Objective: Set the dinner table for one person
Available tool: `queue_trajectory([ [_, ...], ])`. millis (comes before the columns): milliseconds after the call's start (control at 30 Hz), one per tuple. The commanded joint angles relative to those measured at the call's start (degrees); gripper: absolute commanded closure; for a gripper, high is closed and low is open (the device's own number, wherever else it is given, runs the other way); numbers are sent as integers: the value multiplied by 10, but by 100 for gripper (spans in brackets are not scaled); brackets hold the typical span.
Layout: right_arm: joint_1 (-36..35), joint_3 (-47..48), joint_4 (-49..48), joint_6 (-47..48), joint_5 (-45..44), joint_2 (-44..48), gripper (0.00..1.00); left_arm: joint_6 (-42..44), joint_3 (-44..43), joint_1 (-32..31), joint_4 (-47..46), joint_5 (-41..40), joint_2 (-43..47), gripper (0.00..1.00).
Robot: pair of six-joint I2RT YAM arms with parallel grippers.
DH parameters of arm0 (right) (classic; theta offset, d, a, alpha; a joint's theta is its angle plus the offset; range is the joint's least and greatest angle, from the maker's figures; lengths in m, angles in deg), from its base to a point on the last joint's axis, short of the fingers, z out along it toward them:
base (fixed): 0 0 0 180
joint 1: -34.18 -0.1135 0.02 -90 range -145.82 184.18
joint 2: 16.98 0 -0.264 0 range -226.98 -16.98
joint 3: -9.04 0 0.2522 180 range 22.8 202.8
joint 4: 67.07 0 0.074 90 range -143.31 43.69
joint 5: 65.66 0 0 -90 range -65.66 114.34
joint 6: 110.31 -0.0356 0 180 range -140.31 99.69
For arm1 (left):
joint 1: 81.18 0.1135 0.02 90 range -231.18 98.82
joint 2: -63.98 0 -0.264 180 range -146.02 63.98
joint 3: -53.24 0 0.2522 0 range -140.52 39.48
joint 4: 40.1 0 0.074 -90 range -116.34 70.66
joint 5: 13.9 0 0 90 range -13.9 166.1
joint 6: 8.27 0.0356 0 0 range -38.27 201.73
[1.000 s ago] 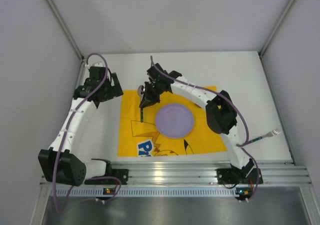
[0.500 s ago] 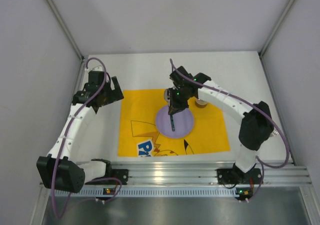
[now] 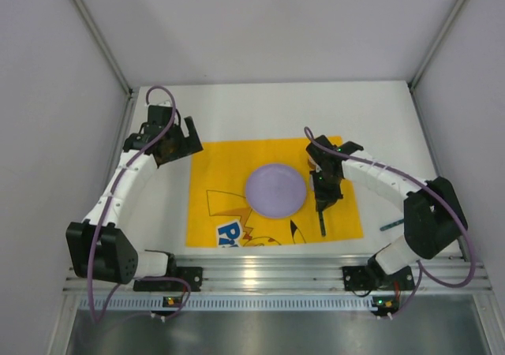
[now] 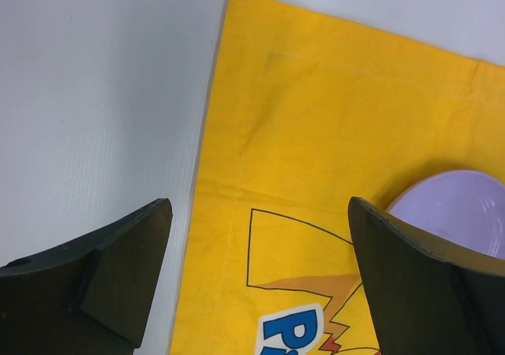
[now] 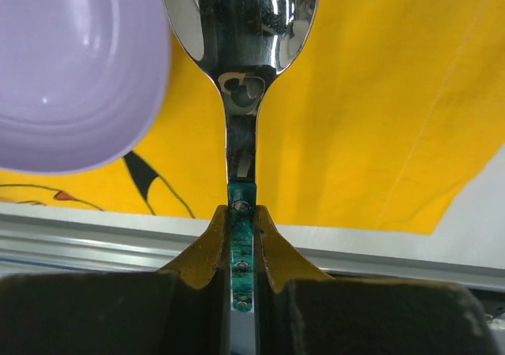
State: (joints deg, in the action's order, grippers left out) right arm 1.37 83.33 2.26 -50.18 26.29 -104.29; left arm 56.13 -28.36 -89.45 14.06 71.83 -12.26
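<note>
The white dinner table (image 3: 260, 106) carries a yellow cartoon mat (image 3: 221, 166) with a round lilac plate (image 3: 274, 189) on it. My right gripper (image 3: 322, 199) is over the mat just right of the plate and is shut on the green handle of a spoon (image 3: 322, 219), whose bowl points toward the far edge. In the right wrist view the gripper (image 5: 241, 213) pinches the handle, the shiny spoon bowl (image 5: 241, 16) hangs above the mat (image 5: 363, 118), and the plate (image 5: 71, 71) is at left. My left gripper (image 3: 177, 142) is open and empty over the mat's far left corner (image 4: 316, 134).
A green-handled fork (image 3: 389, 226) lies on the table right of the mat, mostly hidden by my right arm's elbow. The aluminium rail (image 3: 276, 264) runs along the near edge. In the left wrist view the plate (image 4: 461, 209) shows at right and bare table (image 4: 102, 95) at left.
My right gripper has carried the spoon from left of the plate, across it, to the mat on the plate's right side. My left arm has shifted slightly.
</note>
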Motion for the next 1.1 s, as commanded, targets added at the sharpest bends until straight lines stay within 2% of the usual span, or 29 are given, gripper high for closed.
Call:
queue_trajectory([
  [0, 37, -8, -22, 35, -18, 6, 100, -8, -15, 1, -29, 9, 7, 2],
  [467, 54, 4, -49, 72, -34, -81, 100, -20, 17, 1, -43, 3, 32, 2],
  [667, 54, 8, -49, 65, -38, -88, 67, -18, 15, 1, -48, 1, 25, 2],
  [933, 60, 49, 22, 56, -62, -15, 52, -15, -2, 1, -54, 5, 3, 2],
  [1000, 89, 62, 39, 48, -81, 29, 48, -14, -6, 1, -58, 10, -7, 2],
  [1033, 130, 59, 45, 46, -89, 44, 45, -13, -8, 1, -59, 13, -9, 2],
  [1067, 157, 57, 46, 41, -92, 60, 36, -15, -9, 1, -66, 19, -16, 2],
])
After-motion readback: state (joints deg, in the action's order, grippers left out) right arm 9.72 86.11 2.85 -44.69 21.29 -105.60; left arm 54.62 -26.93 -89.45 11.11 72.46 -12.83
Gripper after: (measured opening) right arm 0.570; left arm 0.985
